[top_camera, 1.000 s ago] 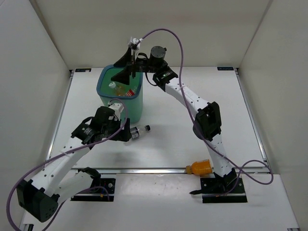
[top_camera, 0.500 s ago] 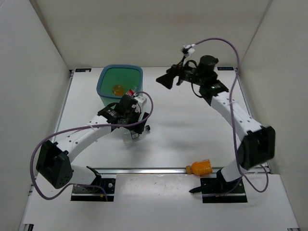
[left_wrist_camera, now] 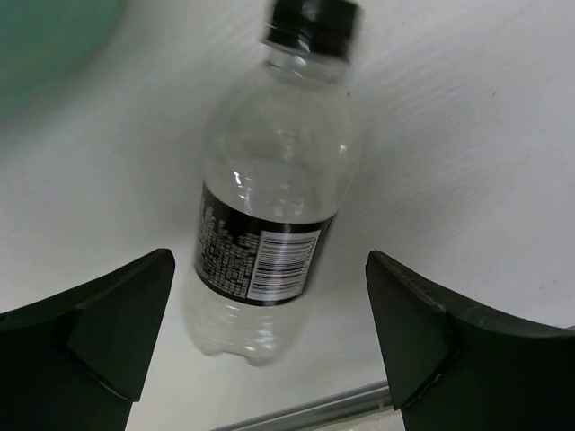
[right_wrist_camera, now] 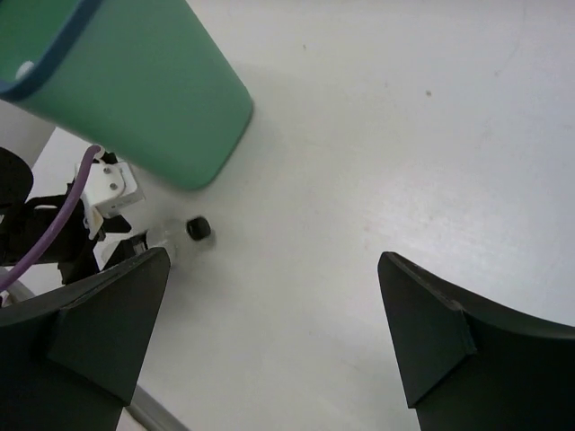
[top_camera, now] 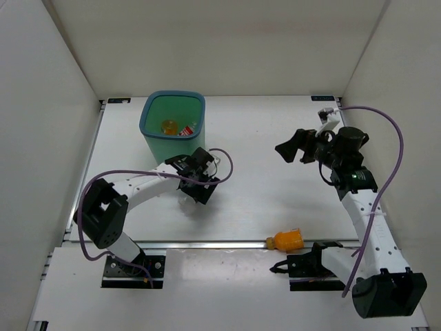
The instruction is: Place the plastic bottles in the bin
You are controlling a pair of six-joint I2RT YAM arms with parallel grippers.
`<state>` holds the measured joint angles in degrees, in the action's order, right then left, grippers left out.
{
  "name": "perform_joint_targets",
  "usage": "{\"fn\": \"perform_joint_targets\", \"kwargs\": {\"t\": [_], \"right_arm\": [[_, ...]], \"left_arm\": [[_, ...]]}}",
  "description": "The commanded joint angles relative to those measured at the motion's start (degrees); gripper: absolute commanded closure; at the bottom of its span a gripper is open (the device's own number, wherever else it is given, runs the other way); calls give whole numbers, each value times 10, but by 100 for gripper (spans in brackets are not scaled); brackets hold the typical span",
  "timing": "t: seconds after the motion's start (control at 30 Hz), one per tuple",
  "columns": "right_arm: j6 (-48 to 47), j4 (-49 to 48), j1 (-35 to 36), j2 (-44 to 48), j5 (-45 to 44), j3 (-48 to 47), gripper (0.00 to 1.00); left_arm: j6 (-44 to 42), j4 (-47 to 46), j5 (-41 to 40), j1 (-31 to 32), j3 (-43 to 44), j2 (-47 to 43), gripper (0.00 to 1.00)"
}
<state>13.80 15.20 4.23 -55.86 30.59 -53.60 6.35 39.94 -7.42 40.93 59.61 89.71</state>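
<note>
Claws on both arms stand wide open and hold nothing.

Nearest the arm bases, an orange bottle [top_camera: 288, 239] lies on its side at the metal strip [top_camera: 207, 243] along the near edge of the surface [top_camera: 262, 193], just beside the right arm's base. Neither claw is near it.

Further in, the left claw [top_camera: 200, 185] hangs low over a clear bottle [left_wrist_camera: 269, 206] with a dark label. It lies on its side on the surface, black cap [left_wrist_camera: 310, 22] pointing away from the wrist. In the left wrist view the two fingers [left_wrist_camera: 99, 332] stand one on each side of the bottle's lower body, apart from it. I judge this to be the approach to a grasp, with the closing not yet made.

Level with that, over on the right side, the right claw [top_camera: 289, 147] hovers above bare surface, well apart from both loose bottles, its jaws turned toward the left.

Farthest back stands the bin [top_camera: 198, 148], upright at the far left of the surface and just beyond the left claw. Inside it a second orange bottle [top_camera: 168, 127] and a red-labelled bottle [top_camera: 186, 129] are visible. Whether more lie under them I cannot tell.

So the task looks partly done. At least two bottles are in the bin and two are left on the surface: the clear one now between the left fingers, and the orange one by the near strip.
</note>
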Motion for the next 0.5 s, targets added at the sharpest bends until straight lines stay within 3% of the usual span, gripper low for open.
{"fn": "perform_joint_targets", "kwargs": {"t": [0.0, 0.07, 0.23, 0.3, 0.47], "right_arm": [[17, 18, -25, 36, 23, 11, 0], [11, 39, -24, 39, 30, 7, 1], [-20, 133, -1, 47, -28, -3, 1], [-32, 197, 11, 49, -59, -11, 1], [-9, 330, 54, 46, -129, -10, 1]], "left_arm": [[3, 1, -45, 17, -20, 5, 1], [9, -1, -53, 16, -24, 10, 2], [20, -21, -33, 15, -28, 20, 26], [19, -26, -23, 25, -25, 26, 32], [20, -6, 15, 35, 19, 12, 56]]}}
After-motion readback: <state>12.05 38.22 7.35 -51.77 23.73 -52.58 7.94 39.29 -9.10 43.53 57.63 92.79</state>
